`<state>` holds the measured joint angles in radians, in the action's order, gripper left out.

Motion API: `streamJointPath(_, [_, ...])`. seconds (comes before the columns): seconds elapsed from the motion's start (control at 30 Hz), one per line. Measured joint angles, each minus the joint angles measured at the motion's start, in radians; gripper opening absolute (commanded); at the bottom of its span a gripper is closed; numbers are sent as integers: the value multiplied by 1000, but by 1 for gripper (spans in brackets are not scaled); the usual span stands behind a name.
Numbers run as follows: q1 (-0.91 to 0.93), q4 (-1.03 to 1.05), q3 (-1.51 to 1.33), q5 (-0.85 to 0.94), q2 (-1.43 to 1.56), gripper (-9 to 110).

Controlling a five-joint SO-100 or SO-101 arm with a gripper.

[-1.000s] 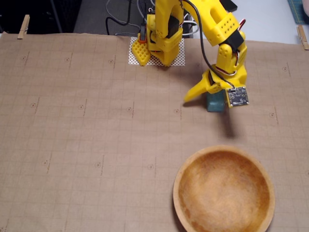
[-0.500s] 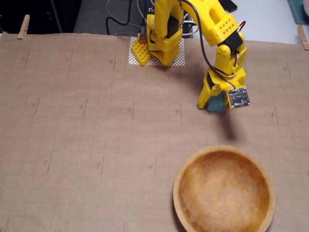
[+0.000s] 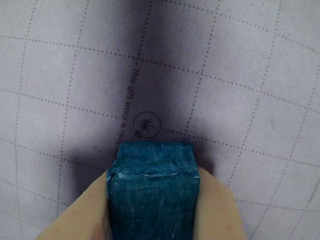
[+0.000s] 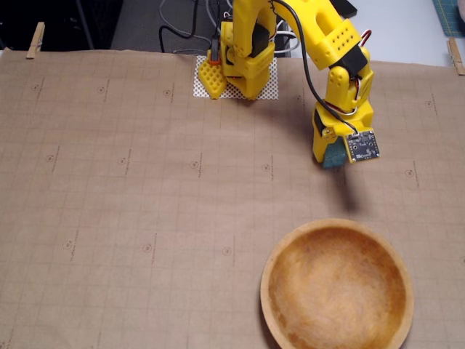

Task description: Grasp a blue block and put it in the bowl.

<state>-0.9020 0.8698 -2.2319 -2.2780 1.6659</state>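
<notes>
Your yellow gripper (image 4: pixel 328 154) had its fingers pressed against both sides of the blue block (image 3: pixel 151 192), gripping it over the brown gridded paper (image 4: pixel 145 203) in the fixed view. The wrist view showed the block wedged tight between the fingers (image 3: pixel 80 215). The wooden bowl (image 4: pixel 270 256) sat nearer the camera, well apart from the block.

One blue block (image 3: pixel 151 192) shows, seen in both views, and one wooden bowl (image 4: pixel 338 286) sits in the fixed view. One yellow arm (image 4: pixel 328 45) reaches over the table, which wears a single sheet of brown gridded paper (image 4: pixel 131 211). Two wooden clothespins (image 4: pixel 35 40) clip that paper, one at each far corner.
</notes>
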Motion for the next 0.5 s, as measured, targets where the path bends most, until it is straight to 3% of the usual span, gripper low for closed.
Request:
streamJointPath(0.3, [-6,0,-2,-3,18,-3])
streamJointPath(0.5, [-8,14,-3,-3,184,-3])
